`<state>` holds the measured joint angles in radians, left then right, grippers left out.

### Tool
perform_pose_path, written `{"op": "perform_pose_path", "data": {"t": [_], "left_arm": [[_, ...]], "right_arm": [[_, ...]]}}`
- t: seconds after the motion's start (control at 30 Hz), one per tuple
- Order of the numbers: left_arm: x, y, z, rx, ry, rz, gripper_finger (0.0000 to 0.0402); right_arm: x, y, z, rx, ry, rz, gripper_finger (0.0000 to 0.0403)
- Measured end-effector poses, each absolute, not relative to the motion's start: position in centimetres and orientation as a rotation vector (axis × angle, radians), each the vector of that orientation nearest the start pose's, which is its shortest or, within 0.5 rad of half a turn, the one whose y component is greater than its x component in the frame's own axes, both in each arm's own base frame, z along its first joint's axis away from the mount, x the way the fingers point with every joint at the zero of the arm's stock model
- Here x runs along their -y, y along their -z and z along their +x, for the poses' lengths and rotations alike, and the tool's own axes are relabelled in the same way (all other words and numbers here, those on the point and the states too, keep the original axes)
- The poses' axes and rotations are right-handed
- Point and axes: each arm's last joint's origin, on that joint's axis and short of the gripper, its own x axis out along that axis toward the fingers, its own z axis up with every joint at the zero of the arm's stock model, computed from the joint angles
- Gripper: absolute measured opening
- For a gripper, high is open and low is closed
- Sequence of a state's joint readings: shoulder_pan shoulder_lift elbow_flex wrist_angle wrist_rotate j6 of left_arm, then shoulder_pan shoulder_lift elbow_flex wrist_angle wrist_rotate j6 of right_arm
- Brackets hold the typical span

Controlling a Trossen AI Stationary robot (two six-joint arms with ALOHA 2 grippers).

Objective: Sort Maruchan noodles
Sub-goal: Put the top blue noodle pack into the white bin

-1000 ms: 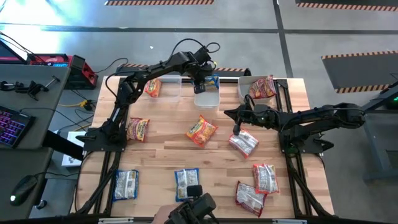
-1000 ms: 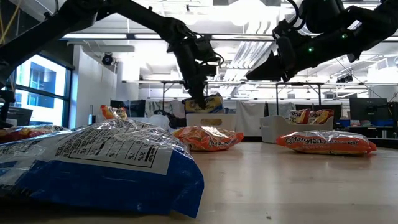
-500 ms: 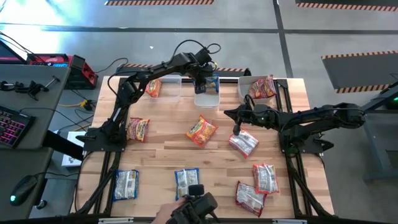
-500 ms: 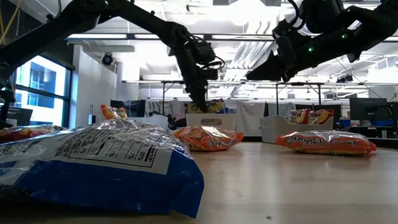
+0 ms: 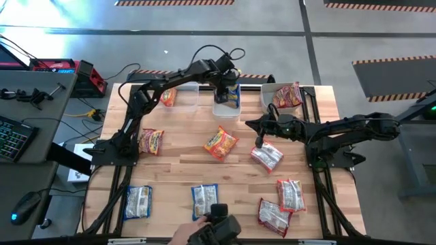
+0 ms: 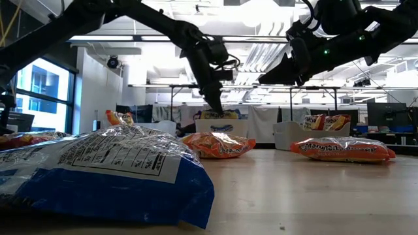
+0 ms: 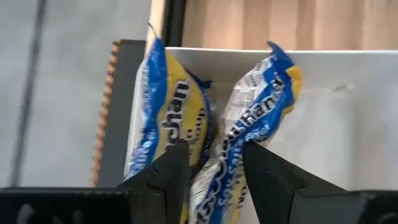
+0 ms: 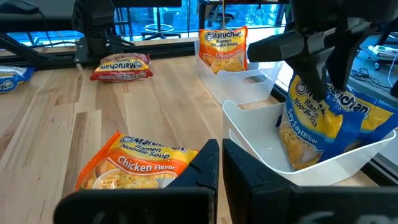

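I have the left gripper (image 5: pixel 227 89) over the middle bin (image 5: pixel 227 109) at the surface's far edge, fingers parted around blue Maruchan packets (image 7: pixel 261 118) standing inside, blues together; right gripper (image 5: pixel 259 141) closed, empty, above a mid-surface packet (image 5: pixel 267 156).

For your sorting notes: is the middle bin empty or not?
Not empty: blue packets stand inside the middle bin, under the left pincer.

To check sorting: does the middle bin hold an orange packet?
No, the middle bin holds only blue packets, with the left tool above them.

grey floor (image 5: pixel 204 17) with hazard tape (image 5: pixel 381 61); side desk (image 5: pixel 27 116).
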<state>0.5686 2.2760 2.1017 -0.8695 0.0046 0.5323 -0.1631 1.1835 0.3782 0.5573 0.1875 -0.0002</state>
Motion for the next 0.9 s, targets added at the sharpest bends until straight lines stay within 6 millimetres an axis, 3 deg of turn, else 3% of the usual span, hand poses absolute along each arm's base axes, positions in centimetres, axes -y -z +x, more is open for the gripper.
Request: {"op": "perform_pose_path", "data": {"t": [0.23,0.43,0.63,0.73,0.9], "left_arm": [[-25.9,-26.8,40.6,-1.064,-0.255,0.227,0.0136],[-24.9,-28.0,39.9,-1.024,-0.125,0.132,0.0108],[-23.8,-26.3,39.7,-1.023,0.057,0.006,0.0042],[-23.8,-24.2,39.6,-1.054,0.046,-0.038,0.0009],[-23.8,-21.1,39.9,-1.067,-0.065,-0.095,0.0008]], "right_arm": [[4.2,-18.8,22.2,-0.268,0.348,-0.009,0.0003],[4.2,-18.5,22.2,-0.293,0.347,-0.011,0.0003],[4.2,-18.5,22.2,-0.298,0.345,-0.025,0.0003],[4.2,-18.5,22.2,-0.299,0.345,-0.030,0.0003],[4.2,-18.5,22.2,-0.296,0.345,-0.030,0.0003]]}}
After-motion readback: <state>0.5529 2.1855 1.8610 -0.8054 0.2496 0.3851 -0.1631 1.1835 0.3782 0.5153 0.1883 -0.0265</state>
